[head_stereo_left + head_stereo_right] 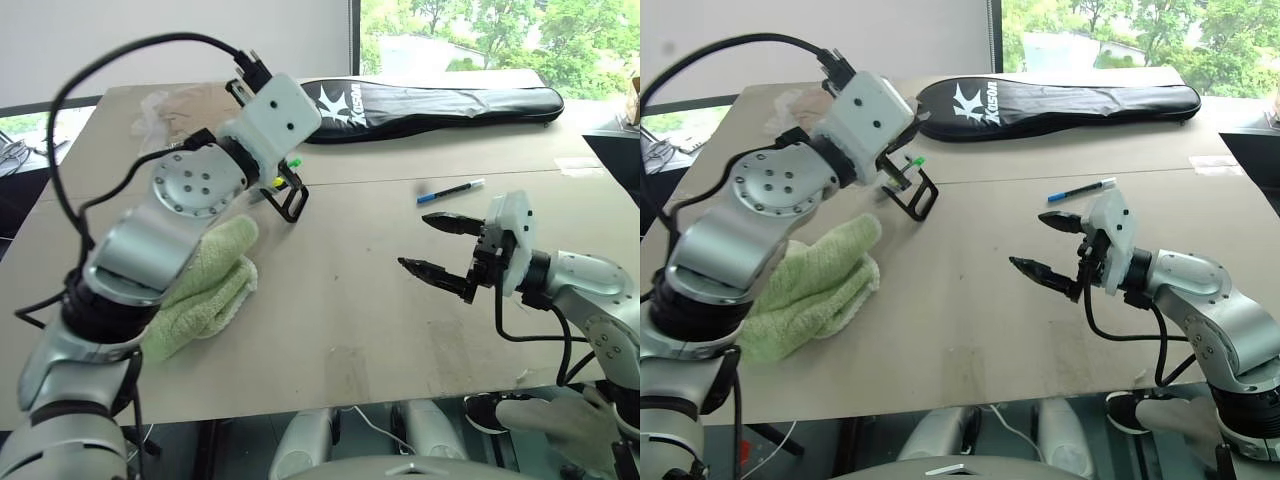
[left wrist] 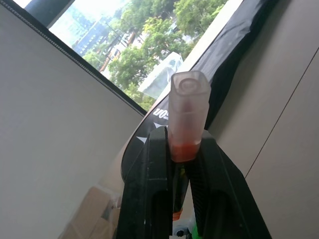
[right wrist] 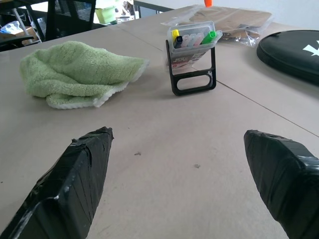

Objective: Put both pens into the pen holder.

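The right pincer (image 1: 436,244) hovers spread wide and empty over the desk (image 1: 340,330) toward its right edge. Beyond it lies the blue-and-white pen (image 1: 450,192). Farther left, the left pincer (image 2: 175,164) pinches the orange-tipped pen (image 2: 187,114) above the pen holder (image 3: 192,57), beside a green towel (image 3: 79,72).

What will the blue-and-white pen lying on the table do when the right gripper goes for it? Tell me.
The blue-and-white pen is slim and looks round, so a nudge would probably roll it. It lies flat on the table, so the open right gripper may struggle to get beneath it. It looks stiff and light.
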Motion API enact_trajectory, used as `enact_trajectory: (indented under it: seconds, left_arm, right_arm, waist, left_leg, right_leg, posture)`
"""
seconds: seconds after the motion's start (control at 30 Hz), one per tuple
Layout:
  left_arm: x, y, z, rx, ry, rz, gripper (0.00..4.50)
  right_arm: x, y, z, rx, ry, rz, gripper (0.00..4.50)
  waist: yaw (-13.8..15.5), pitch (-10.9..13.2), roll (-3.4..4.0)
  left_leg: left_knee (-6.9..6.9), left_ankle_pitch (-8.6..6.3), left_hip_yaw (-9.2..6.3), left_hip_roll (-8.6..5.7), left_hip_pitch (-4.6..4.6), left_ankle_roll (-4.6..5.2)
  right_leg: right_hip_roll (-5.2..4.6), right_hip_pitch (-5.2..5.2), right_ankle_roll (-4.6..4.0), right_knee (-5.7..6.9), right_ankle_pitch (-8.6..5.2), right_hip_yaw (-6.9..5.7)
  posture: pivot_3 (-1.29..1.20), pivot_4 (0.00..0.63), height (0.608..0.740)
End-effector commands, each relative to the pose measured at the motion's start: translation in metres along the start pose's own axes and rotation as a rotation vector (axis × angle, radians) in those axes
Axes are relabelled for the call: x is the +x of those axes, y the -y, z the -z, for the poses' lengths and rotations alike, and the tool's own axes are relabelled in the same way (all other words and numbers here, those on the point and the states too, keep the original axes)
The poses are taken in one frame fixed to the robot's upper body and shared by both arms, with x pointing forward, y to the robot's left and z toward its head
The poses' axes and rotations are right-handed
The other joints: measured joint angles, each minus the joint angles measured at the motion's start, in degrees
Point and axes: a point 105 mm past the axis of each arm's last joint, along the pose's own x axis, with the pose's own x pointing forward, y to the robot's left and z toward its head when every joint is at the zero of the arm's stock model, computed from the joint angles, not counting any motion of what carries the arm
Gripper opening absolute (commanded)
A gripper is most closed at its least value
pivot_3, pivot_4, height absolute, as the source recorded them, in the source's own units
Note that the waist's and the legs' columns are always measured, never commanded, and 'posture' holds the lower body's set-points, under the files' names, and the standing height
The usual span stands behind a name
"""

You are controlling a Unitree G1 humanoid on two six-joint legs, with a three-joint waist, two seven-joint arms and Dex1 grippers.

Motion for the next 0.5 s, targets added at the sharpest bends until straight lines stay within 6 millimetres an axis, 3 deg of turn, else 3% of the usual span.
enact_trajectory:
  seconds: [0.03,0.23,0.5]
  left_arm:
    - [0.002,-0.003,0.005,0.010,-0.017,-0.032,0.00]
    - [0.006,0.000,0.021,-0.003,-0.091,-0.039,0.00]
    - [0.005,0.002,0.033,0.005,-0.147,-0.044,0.00]
  right_arm:
    - [-0.002,-0.001,-0.015,-0.067,0.046,0.002,4.47]
    - [-0.007,-0.010,-0.035,-0.169,0.149,0.002,4.47]
    - [-0.009,-0.018,-0.046,-0.203,0.228,-0.005,4.47]
  waist:
    - [-0.03,0.00,0.00]
    - [-0.09,0.00,-0.01]
    - [-0.12,0.00,-0.01]
  left_leg:
    - [0.00,0.00,0.00,0.00,0.00,0.00]
    - [0.01,0.00,-0.06,0.00,-0.04,0.00]
    - [0.03,0.00,-0.07,-0.01,-0.04,0.00]
  right_leg:
    - [-0.01,0.00,0.00,0.00,0.00,0.00]
    - [-0.01,-0.03,0.00,0.01,0.00,-0.03]
    - [-0.02,-0.03,0.00,0.03,0.00,-0.05]
  posture:
    - [0.00,0.150,0.740]
    - [0.00,0.150,0.740]
    - [0.00,0.150,0.740]
